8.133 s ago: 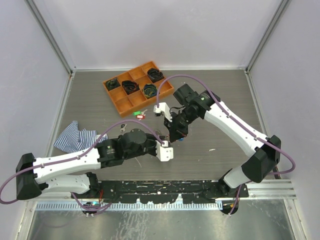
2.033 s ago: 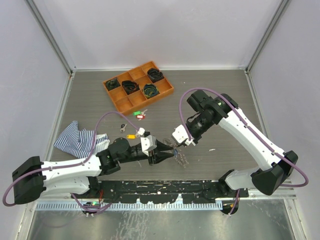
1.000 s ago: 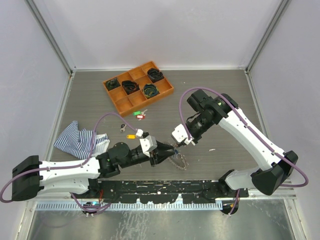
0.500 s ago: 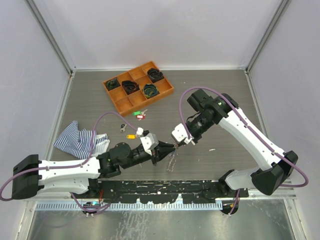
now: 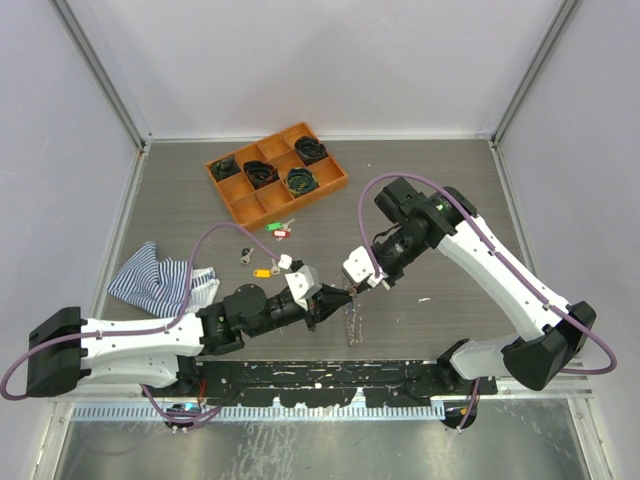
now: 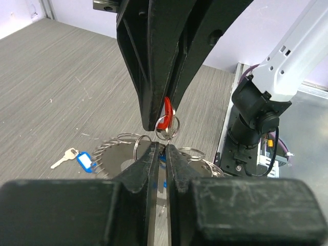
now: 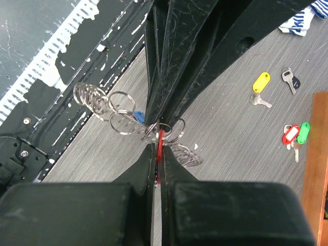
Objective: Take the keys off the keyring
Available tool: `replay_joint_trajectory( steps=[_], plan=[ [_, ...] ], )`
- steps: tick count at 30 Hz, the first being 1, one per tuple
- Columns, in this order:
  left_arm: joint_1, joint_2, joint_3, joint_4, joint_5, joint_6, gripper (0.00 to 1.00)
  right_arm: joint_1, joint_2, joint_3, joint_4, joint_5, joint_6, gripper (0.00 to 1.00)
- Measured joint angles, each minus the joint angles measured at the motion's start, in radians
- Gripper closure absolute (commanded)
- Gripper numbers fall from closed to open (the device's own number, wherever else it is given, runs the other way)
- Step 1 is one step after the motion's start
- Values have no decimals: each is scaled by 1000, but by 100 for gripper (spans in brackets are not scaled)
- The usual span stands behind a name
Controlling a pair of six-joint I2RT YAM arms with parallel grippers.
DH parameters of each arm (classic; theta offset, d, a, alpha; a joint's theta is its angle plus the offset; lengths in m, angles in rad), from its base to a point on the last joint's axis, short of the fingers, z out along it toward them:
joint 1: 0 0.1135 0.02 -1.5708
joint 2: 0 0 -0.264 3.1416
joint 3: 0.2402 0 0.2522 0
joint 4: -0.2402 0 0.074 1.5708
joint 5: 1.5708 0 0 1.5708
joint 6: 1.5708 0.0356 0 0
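Dangling, the keyring (image 5: 352, 322) looks light and slippery, so left gripper (image 6: 160, 149) nips its wire while right gripper (image 7: 156, 146) clamps its red tag (image 6: 165, 115).

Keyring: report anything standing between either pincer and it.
Nothing visible stands in the way. The right pincer is shut on a red tag at the top of the keyring. The left pincer meets it there, its fingers nearly together on one of the loops.
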Motion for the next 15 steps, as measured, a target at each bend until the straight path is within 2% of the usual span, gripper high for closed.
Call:
replay_joint_trajectory(
  steps=[2, 9, 15],
  plan=[
    [0, 1, 0, 0, 2, -3, 100, 0, 1, 0, 2, 2, 2, 99],
    [0, 1, 0, -1, 6, -2, 100, 0, 4, 0, 17, 11, 35, 99],
    [0, 1, 0, -7, 6, 7, 100, 0, 4, 10, 27, 41, 79, 92]
  ],
)
